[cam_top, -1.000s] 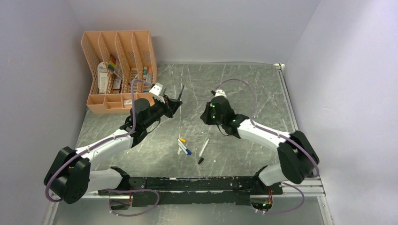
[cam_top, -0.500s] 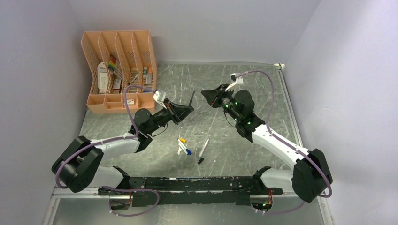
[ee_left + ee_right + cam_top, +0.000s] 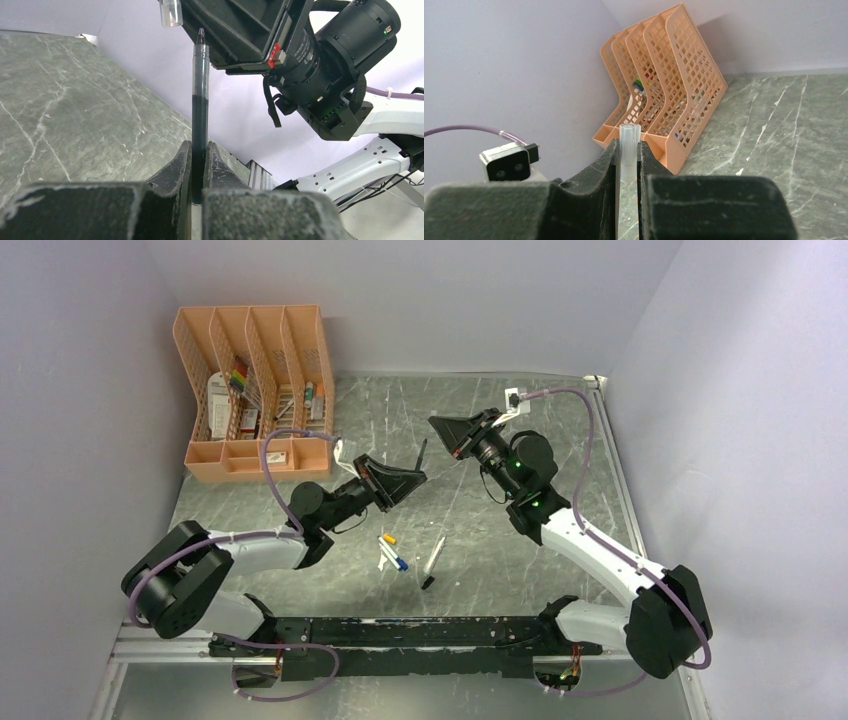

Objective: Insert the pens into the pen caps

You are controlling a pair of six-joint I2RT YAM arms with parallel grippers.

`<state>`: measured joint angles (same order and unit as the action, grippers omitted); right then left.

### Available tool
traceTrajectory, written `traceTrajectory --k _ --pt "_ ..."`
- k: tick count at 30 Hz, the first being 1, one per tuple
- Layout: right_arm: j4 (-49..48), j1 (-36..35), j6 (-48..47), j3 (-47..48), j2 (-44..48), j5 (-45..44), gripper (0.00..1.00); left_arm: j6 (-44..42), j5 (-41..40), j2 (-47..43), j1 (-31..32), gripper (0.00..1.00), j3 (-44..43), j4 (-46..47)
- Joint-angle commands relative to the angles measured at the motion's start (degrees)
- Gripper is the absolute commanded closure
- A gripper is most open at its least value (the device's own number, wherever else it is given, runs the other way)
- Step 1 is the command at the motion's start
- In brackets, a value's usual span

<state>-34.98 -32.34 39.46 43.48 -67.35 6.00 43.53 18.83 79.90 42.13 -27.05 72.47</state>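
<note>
1. The left gripper (image 3: pixel 199 148) is clamped on the lower barrel of a slim dark-barrelled pen (image 3: pixel 200 85). It holds the pen in the air, tip pointing at the right gripper (image 3: pixel 627 148), which pinches a short clear plastic cap (image 3: pixel 629 134) with its open mouth outward.
2. The pen looks light, stiff and smooth. Gripped so low, its long free end may wander or slide back when pushed, so a hold nearer the tip would likely steady it.
3. The cap seems thin-walled and slick. It is best held near its closed end, as a hard squeeze could pinch the mouth out of round.
4. The left wrist view shows the tip near the cap but offset, not yet inside. The right wrist view shows the mouth but no pen.
5. Only the top view shows two white-barrelled pens (image 3: pixel 433 556) lying on the grey marbled table (image 3: pixel 520 560) between the arms.
</note>
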Motion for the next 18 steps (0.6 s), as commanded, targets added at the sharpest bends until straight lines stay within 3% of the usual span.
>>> traceTrajectory --k 1,18 --pt "-2.4 0.3 -0.2 1.3 1.4 0.9 1.0 0.4 0.8 0.9 0.7 0.93 -0.6 4.1" --pt "-3.9 0.3 1.1 0.3 1.4 3.4 1.0 -0.4 0.9 1.8 0.7 0.93 -1.2 3.8"
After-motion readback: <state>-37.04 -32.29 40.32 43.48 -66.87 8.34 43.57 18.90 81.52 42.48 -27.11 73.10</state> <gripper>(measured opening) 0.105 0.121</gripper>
